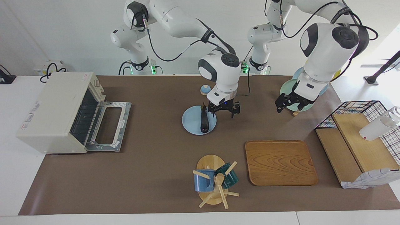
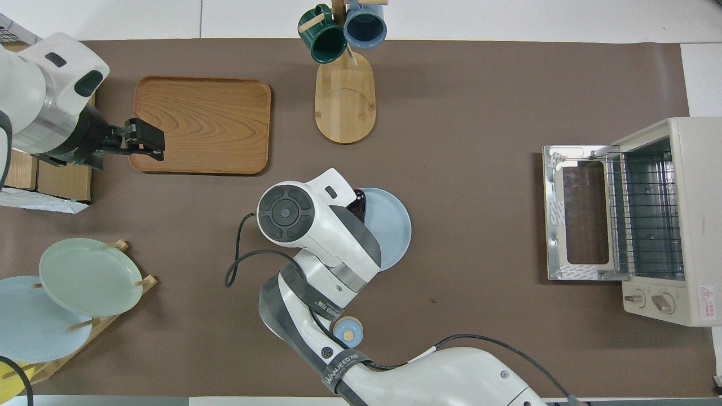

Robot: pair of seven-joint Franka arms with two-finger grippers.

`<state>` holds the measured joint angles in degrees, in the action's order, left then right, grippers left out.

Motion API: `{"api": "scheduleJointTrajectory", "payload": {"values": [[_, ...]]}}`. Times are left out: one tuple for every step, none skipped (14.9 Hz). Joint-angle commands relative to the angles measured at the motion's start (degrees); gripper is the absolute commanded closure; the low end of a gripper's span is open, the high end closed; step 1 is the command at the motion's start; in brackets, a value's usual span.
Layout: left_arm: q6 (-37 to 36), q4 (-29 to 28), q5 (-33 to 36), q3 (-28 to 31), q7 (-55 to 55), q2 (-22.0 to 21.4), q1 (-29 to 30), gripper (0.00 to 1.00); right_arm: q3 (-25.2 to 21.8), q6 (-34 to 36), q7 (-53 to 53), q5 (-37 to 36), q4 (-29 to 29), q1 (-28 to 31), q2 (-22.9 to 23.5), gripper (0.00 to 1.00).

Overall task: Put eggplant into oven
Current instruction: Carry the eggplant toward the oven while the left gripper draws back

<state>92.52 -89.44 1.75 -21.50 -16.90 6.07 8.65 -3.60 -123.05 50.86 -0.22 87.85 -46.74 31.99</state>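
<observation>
The dark purple eggplant (image 1: 204,120) lies on a light blue plate (image 1: 190,123) in the middle of the table; in the overhead view only its end (image 2: 359,202) shows beside the right wrist. My right gripper (image 1: 221,112) is open and empty, low beside the plate's edge toward the left arm's end, with one finger close to the eggplant's stem end. The cream-white oven (image 1: 53,109) stands at the right arm's end with its door (image 1: 107,126) dropped open and its wire rack (image 2: 643,214) showing. My left gripper (image 1: 288,106) is open and empty, up in the air by the plate rack.
A wooden tray (image 1: 279,162) and a mug tree (image 1: 215,181) with two mugs sit farther from the robots than the plate. A plate rack (image 2: 90,276) and a wire basket shelf (image 1: 359,137) stand at the left arm's end. A small blue lid (image 1: 204,89) lies near the robots.
</observation>
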Motion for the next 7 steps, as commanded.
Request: {"api": "scheduleJointTrajectory", "payload": {"values": [[-0.6, -5.7, 1.3, -0.1, 0.4, -3.7, 0.2, 0.00, -0.1, -3.4, -1.9, -1.0, 7.2, -0.3, -4.0, 0.37], [0.0, -7.7, 1.2, 1.0, 0.1, -5.0, -0.7, 0.00, -0.1, -5.2, -1.9, -1.0, 9.3, -0.4, -4.6, 0.45], [0.4, -9.2, 1.2, 4.2, 0.0, -6.0, -4.7, 0.00, -0.1, -6.8, -2.0, -1.0, 10.7, -0.4, -4.8, 0.47], [0.6, -9.6, 0.8, 8.1, 0.1, -6.4, -8.1, 0.00, -0.1, -8.1, -2.0, -1.0, 11.9, -0.4, -5.1, 0.49], [1.3, -10.6, 0.6, 10.7, 0.1, -6.7, -10.8, 0.00, -0.1, -9.8, -2.0, -1.0, 13.6, -0.4, -5.5, 0.50], [2.5, -11.2, 0.5, 11.9, 1.3, -7.0, -11.6, 0.00, -0.1, -10.8, -2.3, -1.0, 14.9, -0.4, -5.8, 0.52], [3.2, -11.5, 0.5, 12.5, 4.5, -7.0, -11.6, 0.00, -0.1, -11.4, -2.3, -1.0, 15.5, -0.5, -6.2, 0.56]]}}
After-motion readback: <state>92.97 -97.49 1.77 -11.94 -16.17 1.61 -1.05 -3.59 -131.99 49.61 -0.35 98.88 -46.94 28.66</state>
